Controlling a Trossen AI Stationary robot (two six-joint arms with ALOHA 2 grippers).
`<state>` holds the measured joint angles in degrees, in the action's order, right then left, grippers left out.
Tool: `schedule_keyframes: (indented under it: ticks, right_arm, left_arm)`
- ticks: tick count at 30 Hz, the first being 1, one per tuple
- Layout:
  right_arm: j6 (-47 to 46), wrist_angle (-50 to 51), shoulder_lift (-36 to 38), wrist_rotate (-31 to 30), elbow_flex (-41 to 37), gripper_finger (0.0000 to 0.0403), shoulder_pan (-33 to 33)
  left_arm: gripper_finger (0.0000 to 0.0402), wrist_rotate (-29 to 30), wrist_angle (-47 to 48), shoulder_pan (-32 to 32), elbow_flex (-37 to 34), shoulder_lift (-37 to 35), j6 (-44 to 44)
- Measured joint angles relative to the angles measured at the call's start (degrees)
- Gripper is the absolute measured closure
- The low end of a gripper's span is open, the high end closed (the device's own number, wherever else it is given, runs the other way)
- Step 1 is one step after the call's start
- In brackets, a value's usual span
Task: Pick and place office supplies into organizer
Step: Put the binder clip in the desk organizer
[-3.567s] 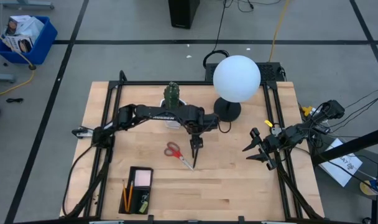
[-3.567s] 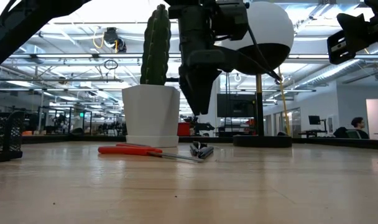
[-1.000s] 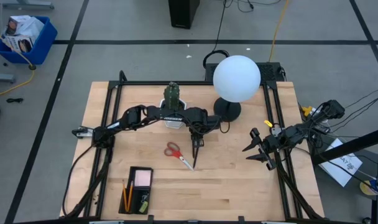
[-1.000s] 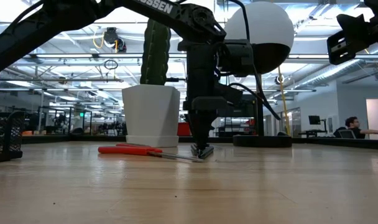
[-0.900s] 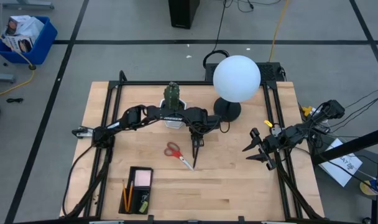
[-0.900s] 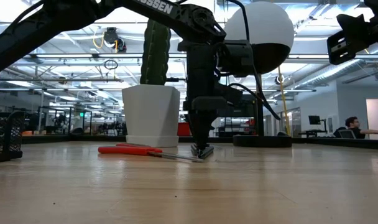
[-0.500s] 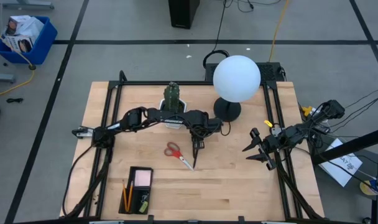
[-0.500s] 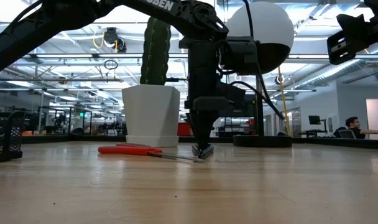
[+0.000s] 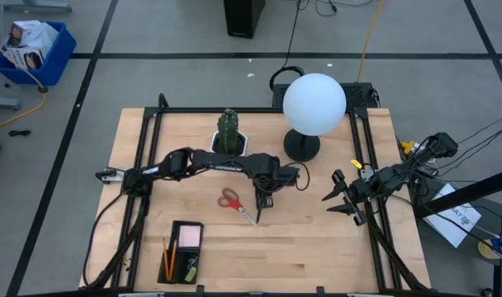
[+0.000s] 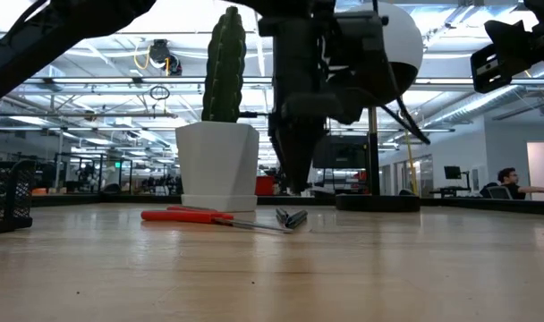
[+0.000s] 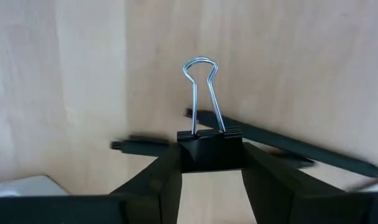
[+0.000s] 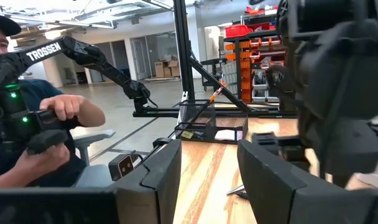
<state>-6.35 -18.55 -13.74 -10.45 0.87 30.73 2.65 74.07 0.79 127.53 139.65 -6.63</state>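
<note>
My left fingers (image 11: pixel 158 186): closed on a small black binder clip (image 11: pixel 211 148), one finger on each side of its body; its wire handles point away from me over the bare wood.
My left gripper (image 9: pixel 262 203): hangs above the middle of the table (image 9: pixel 317 239), just beside the scissors' blade tips. In the low view it (image 10: pixel 294 174) is clear of the tabletop.
Under the clip: thin dark pens (image 11: pixel 288 142) lie crossed on the wood.
Left on the table: the dark pens lie at the tip of the scissors (image 10: pixel 209 217).
Scissors: red handles, blades pointing toward the table's front edge (image 9: pixel 234 205), near the middle of the table, in front of the cactus (image 9: pixel 228 130) in its white pot.
Organizer (image 9: pixel 182 250): black tray at the front left of the table, well apart from my left gripper; an orange pencil (image 9: pixel 164 256) and a pink sticky-note pad (image 9: pixel 189 238) sit in it.
My right gripper (image 9: pixel 338 198): waits at the right edge of the table, fingers (image 12: pixel 158 177) spread apart, holding nothing.
Writing: "TROSSEN" in white on an arm (image 12: pixel 71 50) seen past my right fingers, beside a person (image 12: pixel 27 118) holding a controller.
Change: half a second ago my left gripper was down at the tabletop by the scissor tips; now it has lifted off the wood with the clip.
</note>
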Motion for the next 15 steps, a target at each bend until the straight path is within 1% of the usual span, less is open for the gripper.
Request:
schedule_keyframes:
  ticks: [6, 11, 15]
  right_arm:
    - [0.0, 0.0, 0.0, 0.0, 0.0, 0.025, 0.0]
    - [0.0, 0.0, 0.0, 0.0, 0.0, 0.025, 0.0]
    - [0.0, 0.0, 0.0, 0.0, 0.0, 0.025, 0.0]
  left_arm:
    - [0.0256, -1.2, 2.1, 3.0, 2.7, 0.0, -3.1]
    - [0.0249, -4.0, 3.8, 5.8, 4.1, 0.0, -6.3]
    - [0.0247, -4.5, 4.8, 8.5, 4.2, -0.1, -9.7]
